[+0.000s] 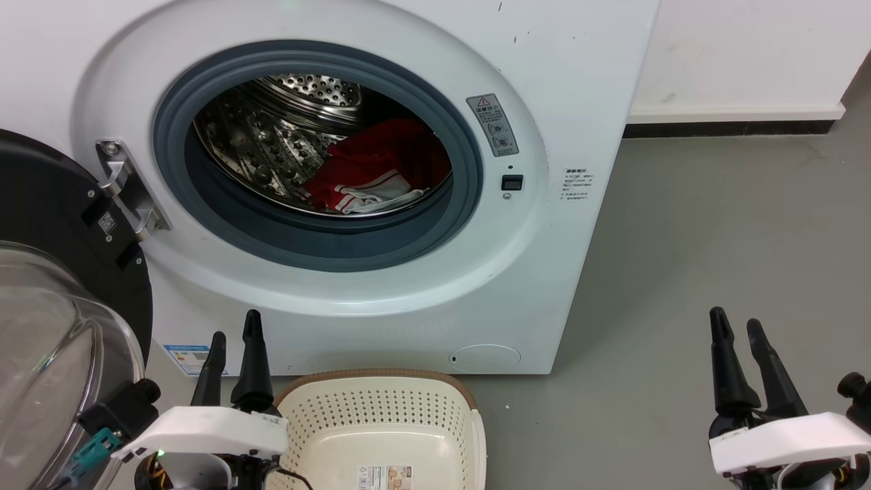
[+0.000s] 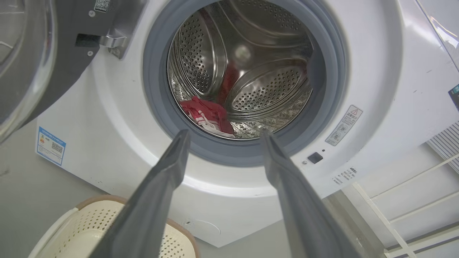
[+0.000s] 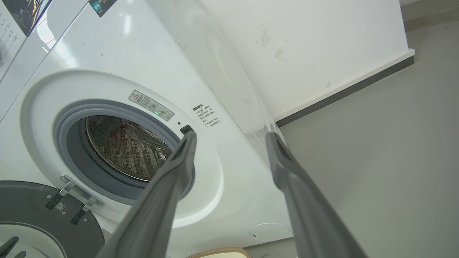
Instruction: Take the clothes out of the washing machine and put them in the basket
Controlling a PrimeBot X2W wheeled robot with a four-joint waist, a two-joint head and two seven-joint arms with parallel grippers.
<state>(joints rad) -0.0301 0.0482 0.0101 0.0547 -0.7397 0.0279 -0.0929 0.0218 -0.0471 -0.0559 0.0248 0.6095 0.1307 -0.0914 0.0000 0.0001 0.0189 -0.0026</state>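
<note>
The white washing machine (image 1: 571,61) stands with its porthole open and its glass door (image 1: 47,340) swung out to the left. Red clothes (image 1: 381,170) with white trim lie low in the steel drum, and they show small in the left wrist view as clothes (image 2: 206,111). The cream basket (image 1: 381,422) with a brown rim sits on the floor below the porthole, holding no clothes. My left gripper (image 1: 235,325) is open, low beside the basket's left rim, and points at the porthole (image 2: 244,71). My right gripper (image 1: 736,320) is open over the floor at the lower right, holding nothing.
Grey floor (image 1: 714,238) stretches to the right of the machine up to a white wall with a dark baseboard (image 1: 728,128). The open door takes up the left side next to my left arm. A white rack (image 2: 412,200) shows to the machine's right in the left wrist view.
</note>
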